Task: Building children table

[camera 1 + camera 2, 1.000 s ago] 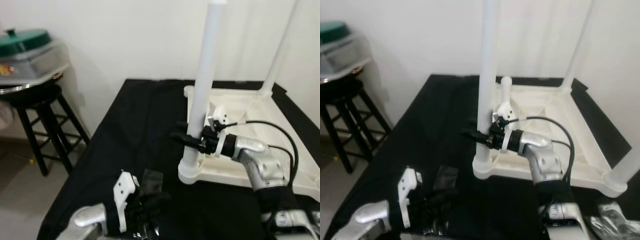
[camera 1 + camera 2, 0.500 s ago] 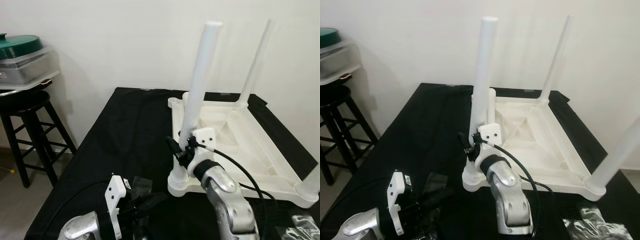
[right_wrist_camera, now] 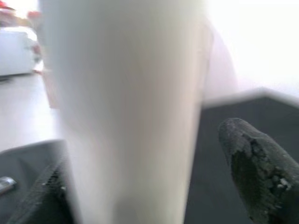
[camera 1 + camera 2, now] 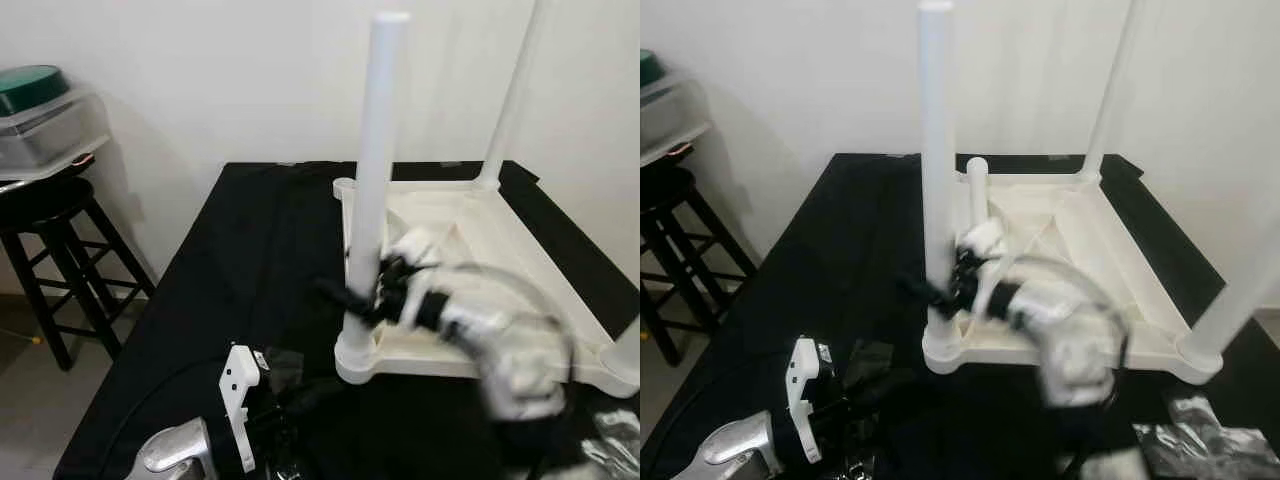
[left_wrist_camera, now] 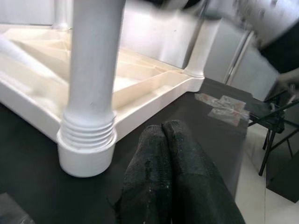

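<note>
From the head, a white plastic children's table [image 4: 470, 255] lies upside down on a black tabletop [image 4: 260, 260], its legs pointing up. The nearest leg [image 4: 372, 190] stands upright in the table's near left corner socket. The right gripper [image 4: 352, 296], blurred, sits at the lower part of that leg, one finger on either side of it. The left gripper [image 4: 300, 405] rests low over the tabletop, near that corner. A dark stool [image 4: 50, 250] carrying a clear container with a green lid [image 4: 40, 115] stands beside the tabletop, away from the table.

The left wrist view has the left gripper's fingers [image 5: 180, 182] pressed together, holding nothing, close to the ribbed base of the leg [image 5: 91, 84].

The right wrist view has the leg [image 3: 126, 112] between two spread fingers [image 3: 254, 168]; whether they press on it I cannot tell.
</note>
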Controlling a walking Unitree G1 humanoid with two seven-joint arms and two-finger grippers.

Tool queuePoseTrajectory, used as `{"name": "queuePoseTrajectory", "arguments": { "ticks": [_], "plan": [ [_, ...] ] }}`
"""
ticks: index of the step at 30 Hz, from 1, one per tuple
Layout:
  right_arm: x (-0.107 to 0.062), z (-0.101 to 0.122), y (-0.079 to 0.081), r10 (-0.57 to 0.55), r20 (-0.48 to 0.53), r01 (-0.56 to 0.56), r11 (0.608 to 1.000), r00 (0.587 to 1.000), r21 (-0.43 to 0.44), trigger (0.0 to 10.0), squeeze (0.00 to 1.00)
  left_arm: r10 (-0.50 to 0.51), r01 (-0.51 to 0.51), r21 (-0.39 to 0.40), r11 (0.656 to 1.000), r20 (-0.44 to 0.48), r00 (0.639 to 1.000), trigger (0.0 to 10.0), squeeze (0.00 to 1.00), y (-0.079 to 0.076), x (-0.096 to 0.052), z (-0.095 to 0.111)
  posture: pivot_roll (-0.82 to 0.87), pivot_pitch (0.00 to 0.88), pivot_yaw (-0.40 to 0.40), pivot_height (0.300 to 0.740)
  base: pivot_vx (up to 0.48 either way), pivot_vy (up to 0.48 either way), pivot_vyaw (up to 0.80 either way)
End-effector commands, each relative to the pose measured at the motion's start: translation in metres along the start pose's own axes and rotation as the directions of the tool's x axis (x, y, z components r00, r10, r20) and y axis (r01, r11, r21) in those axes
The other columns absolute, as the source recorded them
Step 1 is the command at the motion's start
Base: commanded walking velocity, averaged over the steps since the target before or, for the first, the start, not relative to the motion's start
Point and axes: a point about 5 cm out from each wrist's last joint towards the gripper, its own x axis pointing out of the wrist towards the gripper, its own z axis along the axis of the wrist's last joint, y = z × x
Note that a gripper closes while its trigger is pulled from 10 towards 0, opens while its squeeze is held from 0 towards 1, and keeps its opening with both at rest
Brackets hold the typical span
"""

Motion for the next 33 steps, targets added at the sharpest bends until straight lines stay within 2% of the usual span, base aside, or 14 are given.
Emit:
{"name": "queuePoseTrajectory", "arguments": {
  "ticks": [1,5,6,11,12,19,22,25,28,29,30,31,32,33],
  "plan": [
    [0.004,-0.012,0.006,0.094,-0.012,-0.094,0.994,0.995,0.049,10.0,0.0,0.004,-0.004,0.01,1.0,-0.011,1.0,10.0,0.0,0.001,-0.001,-0.002,-0.03,0.0,0.007,0.74,0.0,0.0,0.0],
    [0.004,-0.012,0.003,0.153,-0.026,-0.152,0.987,0.988,0.057,10.0,0.0,0.005,-0.004,0.036,0.999,-0.02,1.0,10.0,0.0,0.003,-0.001,-0.002,-0.03,0.0,0.005,0.74,0.0,0.0,0.0],
    [0.008,-0.013,-0.012,0.191,-0.052,-0.186,0.979,0.98,0.084,10.0,0.0,0.033,-0.033,0.04,0.999,-0.005,0.999,10.0,0.0,0.017,0.003,0.003,-0.03,0.0,0.002,0.74,0.0,0.0,0.0],
    [0.012,-0.015,-0.021,0.151,-0.061,-0.145,0.985,0.987,0.092,9.2,0.0,0.036,-0.036,0.023,0.999,0.008,0.999,10.0,0.0,0.02,0.005,0.006,-0.02,0.0,0.0,0.74,0.0,0.0,0.0],
    [0.012,-0.016,-0.023,0.148,-0.054,-0.142,0.985,0.987,0.1,0.0,0.0,0.027,-0.027,0.024,0.999,0.003,1.0,10.0,0.0,0.017,0.005,0.005,-0.02,0.0,0.001,0.74,0.0,0.0,0.0],
    [0.001,-0.025,-0.019,0.231,-0.046,-0.222,0.965,0.972,0.143,0.0,0.0,-0.016,0.016,0.006,1.0,-0.004,1.0,10.0,0.0,0.006,0.003,0.005,-0.02,0.0,0.007,0.74,0.0,0.0,0.0],
    [-0.008,-0.03,-0.02,0.206,-0.055,-0.198,0.972,0.977,0.128,0.0,0.0,-0.022,0.022,0.006,1.0,0.001,1.0,10.0,0.0,0.006,0.003,0.007,-0.02,0.0,0.003,0.74,0.0,0.0,0.0],
    [-0.014,-0.041,-0.019,0.117,-0.108,-0.106,0.988,0.987,0.109,0.0,0.0,-0.024,0.024,0.004,1.0,0.004,1.0,10.0,0.0,0.006,0.002,0.007,-0.02,0.0,-0.002,0.74,0.0,0.0,0.0],
    [-0.013,-0.056,-0.006,-0.004,-0.158,0.021,0.994,0.987,0.107,0.0,0.0,-0.022,0.022,0.001,1.0,0.006,1.0,10.0,0.0,0.005,0.001,0.007,-0.02,0.0,-0.015,0.74,0.0,0.0,0.0],
    [0.004,-0.071,0.003,-0.321,-0.159,0.345,0.925,0.934,0.156,0.0,0.0,-0.022,0.022,-0.001,1.0,0.007,1.0,10.0,0.0,0.005,0.0,0.007,-0.03,0.0,-0.017,0.74,0.0,0.0,0.0],
    [0.004,-0.071,0.003,-0.321,-0.159,0.345,0.925,0.934,0.156,0.0,0.0,-0.022,0.022,-0.001,1.0,0.007,1.0,10.0,0.0,0.005,0.0,0.007,-0.03,0.0,-0.017,0.74,0.0,0.0,0.0],
    [0.02,-0.096,0.045,-0.414,-0.265,0.482,0.826,0.871,0.291,0.0,0.0,-0.022,0.022,-0.003,1.0,0.007,1.0,10.0,0.0,0.007,0.0,0.008,-0.03,0.0,-0.004,0.74,0.0,0.0,0.0],
    [0.02,-0.096,0.045,-0.414,-0.265,0.482,0.826,0.871,0.291,0.0,0.0,-0.022,0.022,-0.003,1.0,0.007,1.0,10.0,0.0,0.007,0.0,0.008,-0.03,0.0,-0.004,0.74,0.0,0.0,0.0],
    [0.029,-0.102,0.074,-0.493,-0.322,0.581,0.758,0.808,0.298,0.0,0.0,-0.024,0.024,-0.007,1.0,0.005,1.0,10.0,0.0,0.008,0.0,0.008,-0.03,0.0,0.004,0.74,0.0,0.0,0.0]
  ]
}}
